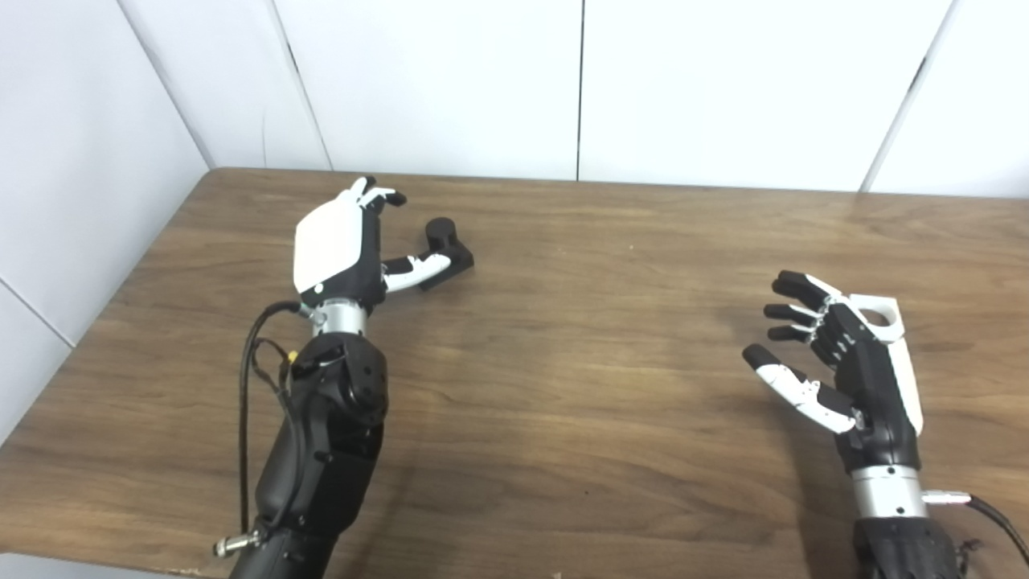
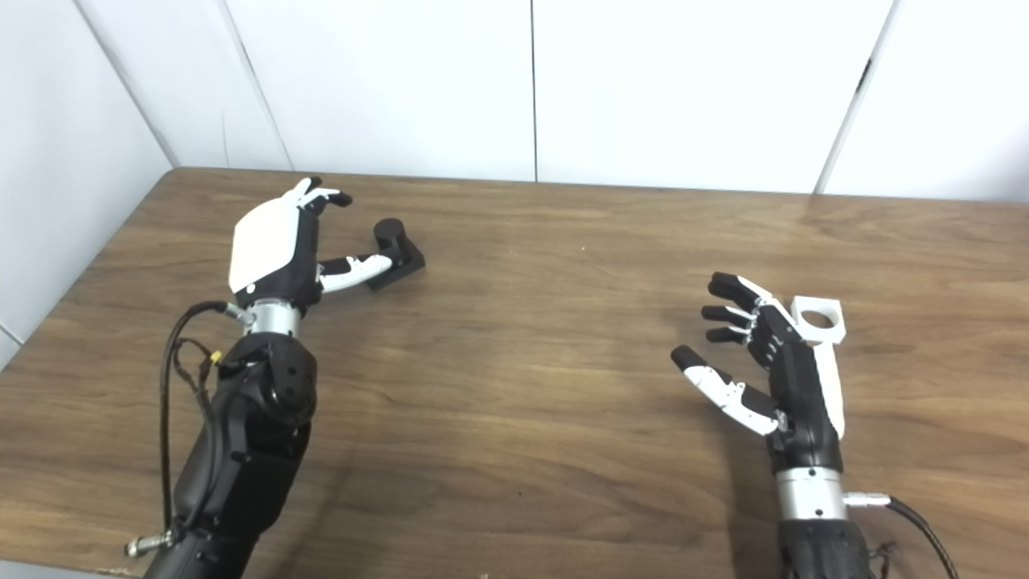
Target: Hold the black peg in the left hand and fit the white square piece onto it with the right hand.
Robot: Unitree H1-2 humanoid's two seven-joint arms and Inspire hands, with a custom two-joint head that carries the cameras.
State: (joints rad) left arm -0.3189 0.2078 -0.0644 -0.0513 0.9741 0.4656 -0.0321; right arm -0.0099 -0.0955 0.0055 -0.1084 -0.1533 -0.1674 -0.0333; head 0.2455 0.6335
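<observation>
Both hands spread, holding nothing; right hand half hides white square piece, clearer right-eye.

Both arms were cased in glossy black. The left hand had a smooth white back plate, black fingers and a white-shelled thumb; the right hand matched it. Each wrist carried a silver metal collar. A thin black cable looped beside the left forearm to a metal plug, with a small yellow connector near it.

peg black | square piece white | table brown wood-grain
</observation>
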